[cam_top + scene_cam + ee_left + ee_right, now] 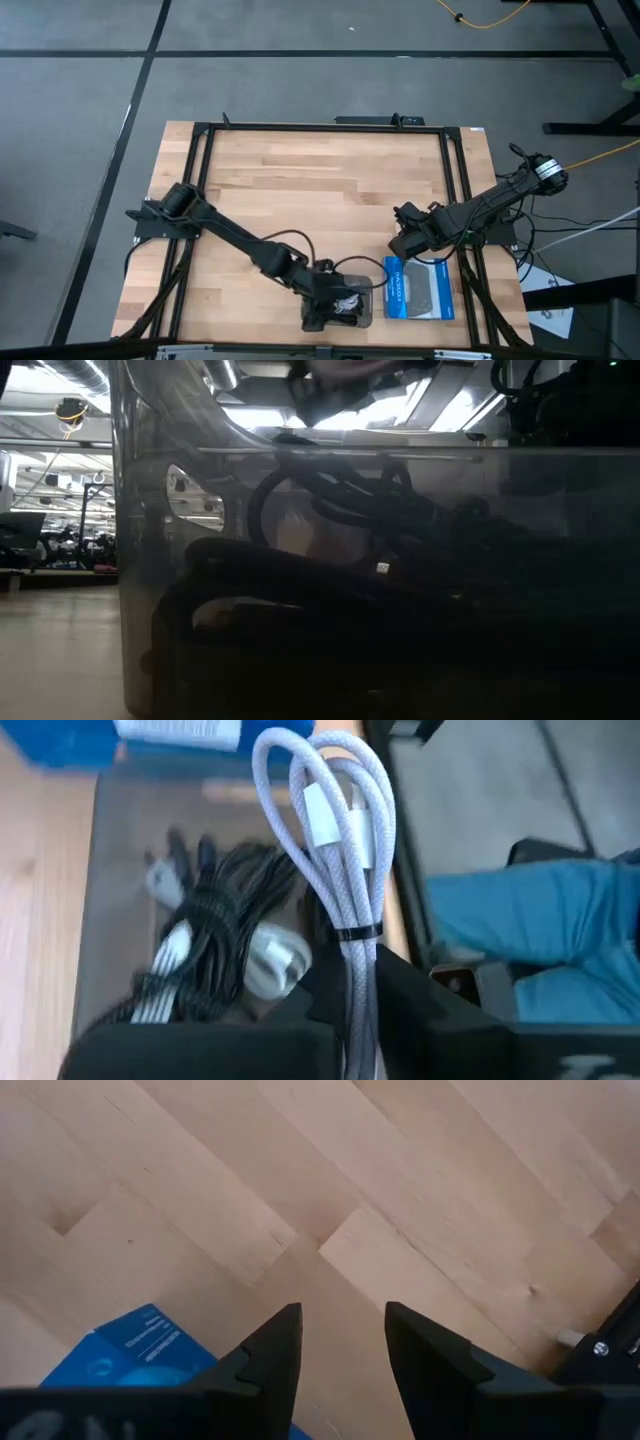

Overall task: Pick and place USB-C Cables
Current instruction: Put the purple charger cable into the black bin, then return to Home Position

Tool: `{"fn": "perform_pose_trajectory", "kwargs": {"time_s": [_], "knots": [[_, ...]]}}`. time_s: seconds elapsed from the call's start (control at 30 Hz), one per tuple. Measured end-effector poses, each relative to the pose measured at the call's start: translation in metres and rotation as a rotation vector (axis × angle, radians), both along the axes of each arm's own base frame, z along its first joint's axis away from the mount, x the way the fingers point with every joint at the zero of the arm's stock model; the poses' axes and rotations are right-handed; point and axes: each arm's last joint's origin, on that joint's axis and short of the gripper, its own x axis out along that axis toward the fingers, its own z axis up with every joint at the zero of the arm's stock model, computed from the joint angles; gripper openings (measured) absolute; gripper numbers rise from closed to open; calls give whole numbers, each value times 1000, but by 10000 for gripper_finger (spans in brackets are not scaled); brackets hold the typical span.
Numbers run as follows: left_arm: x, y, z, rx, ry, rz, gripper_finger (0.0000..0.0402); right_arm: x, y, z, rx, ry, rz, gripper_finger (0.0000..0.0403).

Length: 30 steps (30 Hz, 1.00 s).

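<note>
My left gripper [338, 302] hovers at the table's near edge over a small grey tray [367, 303], shut on a pale lavender USB-C cable bundle [335, 830]. In the tray [100, 880] lie black cable bundles [215, 920] mixed with white ones [270, 960]. Through the tray wall [130, 560] the low view shows dark coils [330, 510]. My right gripper [400, 243] waits open above bare wood, just beyond the far edge of the blue-and-grey flat box [418, 288]. Its fingers [343, 1330] touch nothing. My left gripper pinches the lavender bundle between its two fingers [405, 995], at the part just behind the black tie band [358, 932]. The fingers lie along the bundle. Its looped end [300, 760] sticks out past the fingertips above the tray, and it seems clear of the cables beneath.
The blue-and-grey box [150, 735] lies flat right beside the tray, toward the table's right. A black frame [200, 180] runs along the table's left, right and far sides. Bare wood [320, 190] fills the middle. Blue cloth [530, 935] shows beyond the near edge.
</note>
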Motion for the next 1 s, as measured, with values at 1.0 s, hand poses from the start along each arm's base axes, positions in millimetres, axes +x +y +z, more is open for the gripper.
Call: {"fn": "perform_pose_trajectory", "kwargs": {"time_s": [1.0], "knots": [[-91, 88, 125, 313, 96, 191, 110, -4, 18, 58, -136, -333, 489, 150]]}}
